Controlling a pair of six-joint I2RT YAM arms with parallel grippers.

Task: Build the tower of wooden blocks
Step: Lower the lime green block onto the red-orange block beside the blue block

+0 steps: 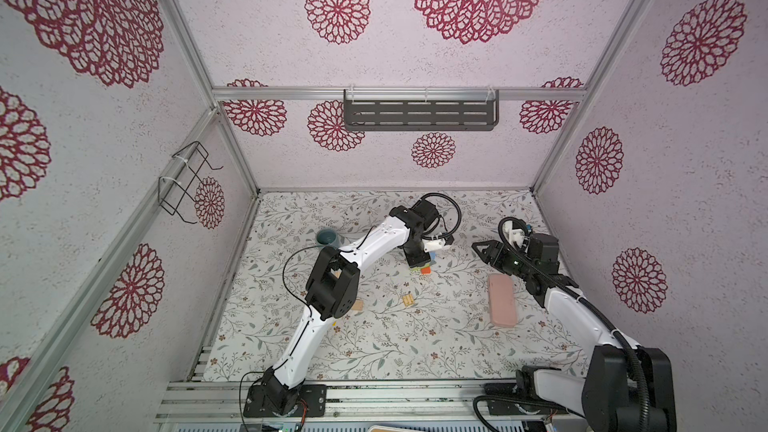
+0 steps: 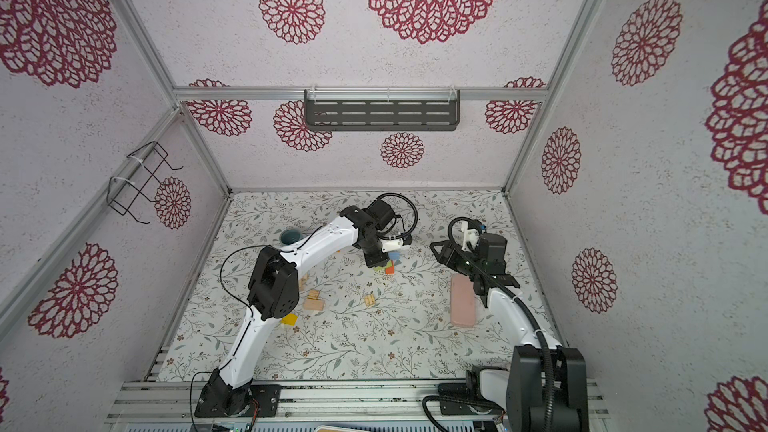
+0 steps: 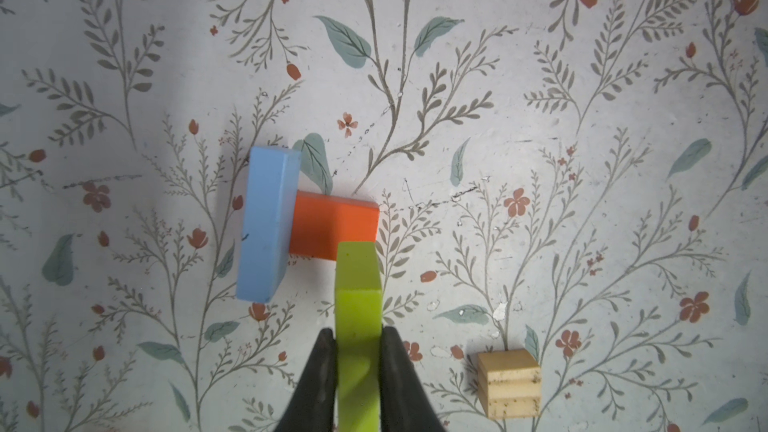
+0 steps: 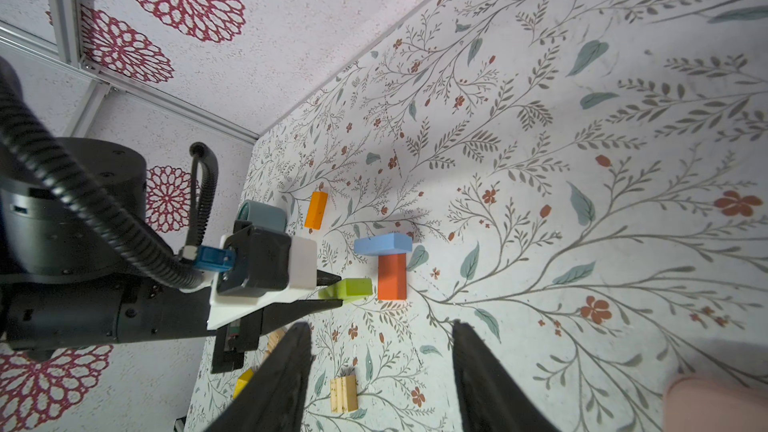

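One green block (image 3: 358,284), one blue block (image 3: 268,222)

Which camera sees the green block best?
The left wrist view. The green block sits close up in the middle, pinched by the jaws of the left gripper. The right wrist view shows it smaller, from the side. In both top views that gripper hides nearly all of it.

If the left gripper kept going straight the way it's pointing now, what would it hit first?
Probably the orange-red rectangular wood block: the lime-green wood block clamped in the left gripper reaches over its edge, though depth is unclear.
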